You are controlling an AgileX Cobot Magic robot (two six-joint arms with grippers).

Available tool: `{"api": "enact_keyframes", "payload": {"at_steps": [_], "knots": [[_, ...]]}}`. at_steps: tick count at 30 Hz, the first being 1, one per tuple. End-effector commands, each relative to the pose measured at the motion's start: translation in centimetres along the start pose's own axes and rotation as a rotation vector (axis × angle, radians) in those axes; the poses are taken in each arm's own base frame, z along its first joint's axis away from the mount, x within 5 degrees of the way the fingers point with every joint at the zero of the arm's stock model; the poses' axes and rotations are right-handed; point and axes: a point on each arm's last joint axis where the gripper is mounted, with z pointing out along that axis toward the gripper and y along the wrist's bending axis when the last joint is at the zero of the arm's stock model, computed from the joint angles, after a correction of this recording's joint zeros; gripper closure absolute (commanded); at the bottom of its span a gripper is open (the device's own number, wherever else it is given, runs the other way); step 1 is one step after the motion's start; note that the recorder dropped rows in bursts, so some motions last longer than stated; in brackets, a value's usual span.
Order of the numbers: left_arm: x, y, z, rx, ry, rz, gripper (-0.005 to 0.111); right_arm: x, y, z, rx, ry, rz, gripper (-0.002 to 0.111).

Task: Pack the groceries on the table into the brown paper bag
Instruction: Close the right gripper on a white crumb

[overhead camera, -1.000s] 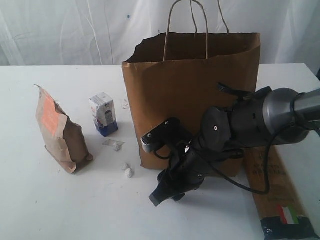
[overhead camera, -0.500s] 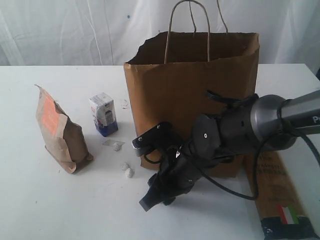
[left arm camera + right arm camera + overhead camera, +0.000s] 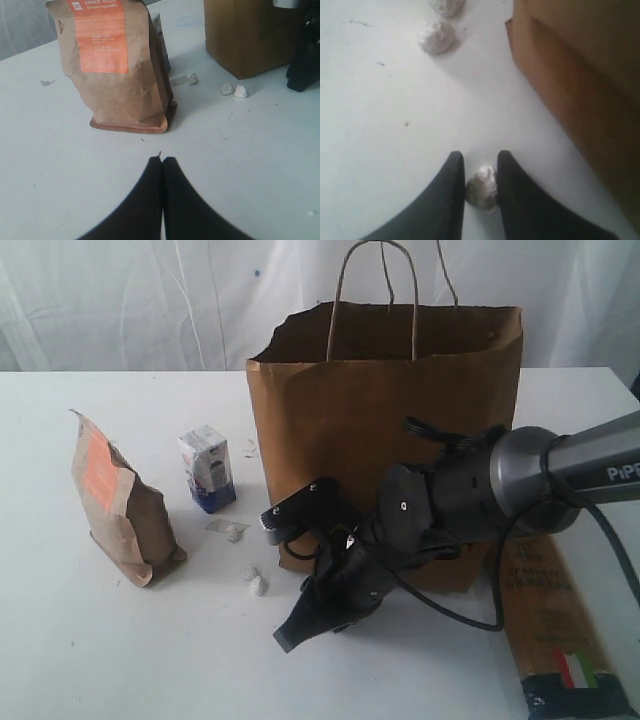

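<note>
A: At left, the brown pouch [image 3: 120, 505] is being left standing; the left gripper [image 3: 162, 162] is being held shut, empty.

B: Just beside the paper bag [image 3: 380, 420], a foil lump [image 3: 481, 189] is being pinched by the narrow right gripper [image 3: 479, 160]. Risk: the lump may be squeezed out sideways, or the bag nudged.

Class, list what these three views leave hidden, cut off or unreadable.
1. Bag's inside: exterior view, hidden by its front wall.
2. Spaghetti packet's far end: exterior view, behind the right arm.
3. Carton: left wrist view, mostly behind the pouch.
4. Right pincer's hold on the lump: exterior view, hidden by the gripper's body.
</note>
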Motion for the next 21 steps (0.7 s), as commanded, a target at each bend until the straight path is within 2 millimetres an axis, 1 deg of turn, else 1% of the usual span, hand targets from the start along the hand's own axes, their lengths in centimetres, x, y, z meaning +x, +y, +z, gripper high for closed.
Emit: {"api": "enact_keyframes", "payload": {"at_steps": [1,4,7,10,16,18,21], "knots": [[0.1,0.0,0.0,-0.002,-0.001,-0.009,0.107,1.4,0.4,0.3,-0.051,0.119,0.007,0.100],[0.1,0.0,0.0,-0.002,-0.001,-0.009,0.107,1.4,0.7,-0.7,-0.067,0.130,0.022,0.100],[0.1,0.0,0.0,-0.002,-0.001,-0.009,0.107,1.4,1.3,-2.2,-0.096,0.149,0.016,0.100],[0.1,0.0,0.0,-0.002,-0.001,-0.009,0.107,1.3,2.3,-4.0,-0.121,0.148,-0.013,0.100],[0.1,0.0,0.0,-0.002,-0.001,-0.009,0.107,1.4,4.1,-9.2,-0.122,0.015,0.001,0.100],[0.1,0.0,0.0,-0.002,-0.001,-0.009,0.107,1.7,4.2,-10.9,-0.114,-0.031,0.005,0.100],[0.1,0.0,0.0,-0.002,-0.001,-0.009,0.107,2.0,4.1,-14.2,-0.059,-0.121,0.011,0.101]]}}
